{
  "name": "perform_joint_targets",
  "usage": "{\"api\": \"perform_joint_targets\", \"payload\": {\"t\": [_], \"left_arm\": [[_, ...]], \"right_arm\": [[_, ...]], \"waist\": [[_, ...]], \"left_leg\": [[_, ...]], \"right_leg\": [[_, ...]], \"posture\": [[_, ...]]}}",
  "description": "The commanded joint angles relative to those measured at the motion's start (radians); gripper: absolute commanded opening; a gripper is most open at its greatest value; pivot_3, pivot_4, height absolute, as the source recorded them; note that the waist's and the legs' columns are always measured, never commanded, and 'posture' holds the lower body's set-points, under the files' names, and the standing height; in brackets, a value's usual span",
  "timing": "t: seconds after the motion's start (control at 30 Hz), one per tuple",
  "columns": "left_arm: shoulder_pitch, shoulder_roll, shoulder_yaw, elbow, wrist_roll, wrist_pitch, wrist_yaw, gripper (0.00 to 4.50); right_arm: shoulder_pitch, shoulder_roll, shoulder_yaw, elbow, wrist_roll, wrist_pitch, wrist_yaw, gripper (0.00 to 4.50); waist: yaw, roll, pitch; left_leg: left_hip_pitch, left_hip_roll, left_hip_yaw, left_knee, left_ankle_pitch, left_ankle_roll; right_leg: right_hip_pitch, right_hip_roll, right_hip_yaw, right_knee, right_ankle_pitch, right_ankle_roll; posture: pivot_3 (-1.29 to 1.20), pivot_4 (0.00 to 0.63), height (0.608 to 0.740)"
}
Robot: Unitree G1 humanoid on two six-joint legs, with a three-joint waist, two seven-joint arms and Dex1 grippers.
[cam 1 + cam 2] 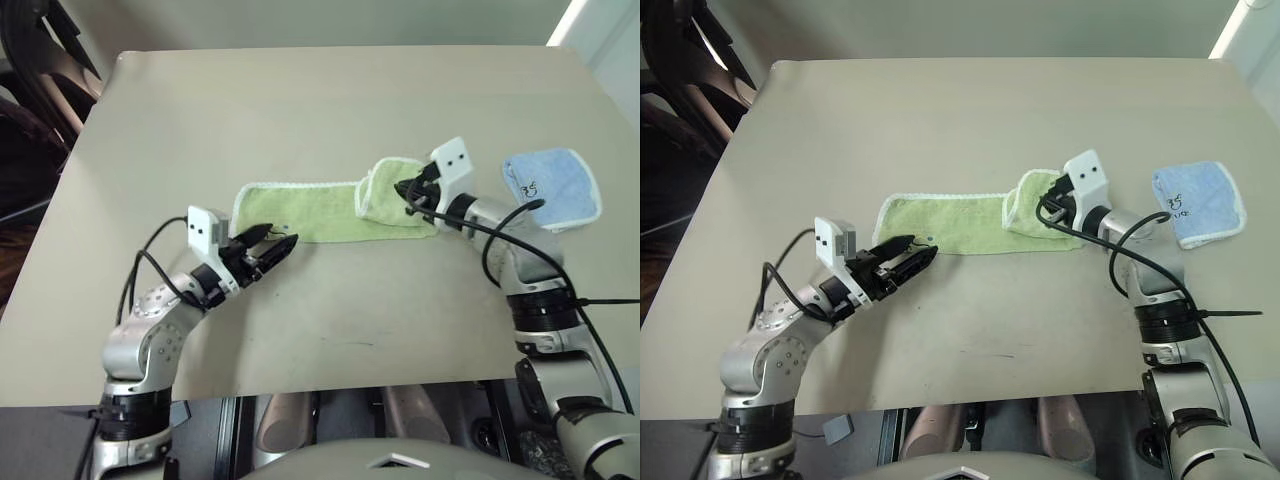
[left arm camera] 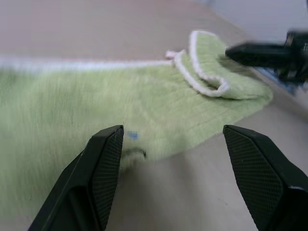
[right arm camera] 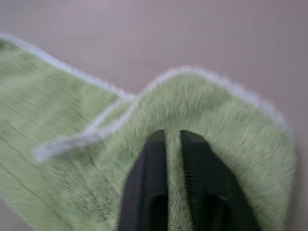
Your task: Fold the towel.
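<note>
Lighting was even and soft; a bright strip glared at the upper right corner of the head views. Table (image 1: 330,110) showed faint shadows under the arms. Wrist views were blurred, the towel (image 3: 57,144) smeared.

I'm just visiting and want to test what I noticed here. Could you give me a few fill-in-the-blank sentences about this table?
1. The right gripper is shut on the ____ towel.
2. That towel's end by the right gripper is ____ over onto itself.
3. The left gripper has its fingers ____.
4. The towel by the table's right edge is ____.

Missing words: green; folded; open; blue
</note>
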Motion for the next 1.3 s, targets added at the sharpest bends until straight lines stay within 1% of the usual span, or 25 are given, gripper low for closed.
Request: {"api": "perform_joint_targets", "payload": {"t": [0.03, 0.17, 0.3, 0.33, 0.4, 0.5, 0.67, 0.87, 0.97, 1.13, 1.23, 1.3], "left_arm": [[0.048, -0.049, 0.085, -0.105, -0.14, 0.104, 0.139, 3.54], [0.094, -0.126, 0.144, -0.127, -0.232, 0.189, 0.329, 3.54], [0.088, -0.183, 0.186, -0.128, -0.333, 0.224, 0.467, 3.54], [0.085, -0.189, 0.19, -0.126, -0.351, 0.228, 0.491, 3.93], [0.074, -0.201, 0.198, -0.112, -0.385, 0.235, 0.548, 4.45], [0.013, -0.261, 0.236, -0.032, -0.492, 0.225, 0.698, 4.49], [-0.064, -0.295, 0.27, 0.062, -0.606, 0.198, 0.861, 4.49], [-0.187, -0.284, 0.275, 0.229, -0.613, 0.146, 0.895, 4.49], [-0.235, -0.278, 0.27, 0.288, -0.599, 0.128, 0.892, 4.49], [-0.271, -0.268, 0.263, 0.334, -0.586, 0.114, 0.885, 4.49], [-0.271, -0.267, 0.261, 0.336, -0.586, 0.112, 0.882, 3.89], [-0.269, -0.266, 0.263, 0.333, -0.579, 0.107, 0.874, 3.18]], "right_arm": [[0.012, 0.005, 0.051, 0.065, -0.059, -0.091, 0.047, 0.02], [0.023, 0.024, 0.04, 0.094, -0.067, -0.122, 0.057, 0.02], [0.021, 0.025, 0.014, 0.051, -0.054, -0.14, 0.069, 0.02], [0.02, 0.024, 0.008, 0.038, -0.05, -0.144, 0.072, 0.0], [0.019, 0.019, -0.005, 0.004, -0.043, -0.152, 0.079, 0.0], [0.013, -0.02, -0.062, -0.135, 0.007, -0.148, 0.116, 0.0], [0.026, -0.059, -0.119, -0.27, 0.071, -0.093, 0.144, 0.0], [0.044, -0.058, -0.143, -0.334, 0.092, -0.057, 0.122, 0.0], [0.054, -0.055, -0.15, -0.355, 0.093, -0.041, 0.107, 0.0], [0.099, -0.057, -0.158, -0.416, 0.118, 0.002, 0.099, 0.0], [0.138, -0.064, -0.162, -0.453, 0.148, 0.05, 0.104, 0.0], [0.183, -0.08, -0.162, -0.486, 0.167, 0.075, 0.117, 0.0]], "waist": [[0.0, 0.0, 0.0], [0.0, 0.0, 0.0], [0.0, 0.0, 0.0], [0.0, 0.0, 0.0], [0.0, 0.0, 0.0], [0.003, 0.002, 0.001], [0.004, 0.001, 0.001], [0.004, 0.002, 0.001], [0.005, 0.002, 0.001], [0.006, 0.002, 0.001], [0.006, 0.002, 0.001], [0.006, 0.002, 0.002]], "left_leg": [[0.0, 0.0, 0.0, 0.0, 0.0, 0.0], [0.003, 0.0, 0.0, 0.0, 0.0, 0.0], [0.013, 0.0, 0.0, 0.0, 0.0, 0.0], [0.016, 0.0, 0.0, -0.001, 0.0, -0.001], [0.018, 0.0, 0.0, -0.001, -0.001, -0.001], [0.018, 0.0, 0.0, -0.001, -0.001, -0.002], [0.021, -0.001, 0.0, -0.001, -0.001, -0.002], [0.037, -0.001, -0.001, -0.004, 0.0, -0.003], [0.038, -0.002, -0.002, -0.004, -0.007, -0.014], [0.037, -0.003, -0.004, -0.004, -0.008, -0.015], [0.037, -0.004, -0.005, -0.005, -0.008, -0.016], [0.037, -0.004, -0.005, -0.005, -0.008, -0.016]], "right_leg": [[0.0, 0.0, 0.0, 0.0, 0.0, 0.0], [0.004, 0.0, 0.0, 0.0, 0.0, 0.0], [0.015, 0.0, 0.001, -0.002, -0.002, 0.002], [0.018, 0.001, 0.001, -0.003, -0.007, 0.008], [0.019, 0.001, 0.001, -0.002, -0.008, 0.009], [0.019, 0.001, 0.001, -0.002, -0.008, 0.009], [0.024, 0.001, 0.001, -0.003, -0.009, 0.01], [0.039, 0.002, 0.002, -0.003, -0.011, 0.01], [0.041, 0.002, 0.002, -0.003, -0.012, 0.01], [0.042, 0.002, 0.002, -0.004, -0.012, 0.01], [0.042, 0.002, 0.002, -0.004, -0.014, 0.011], [0.042, 0.002, 0.002, -0.004, -0.015, 0.012]], "posture": [[0.0, 0.15, 0.735], [0.0, 0.15, 0.735], [0.0, 0.15, 0.735], [0.0, 0.15, 0.735], [0.0, 0.15, 0.735], [0.0, 0.15, 0.735], [0.0, 0.15, 0.735], [0.0, 0.15, 0.735], [0.0, 0.15, 0.735], [0.0, 0.15, 0.735], [0.0, 0.15, 0.735], [0.0, 0.15, 0.735]]}}
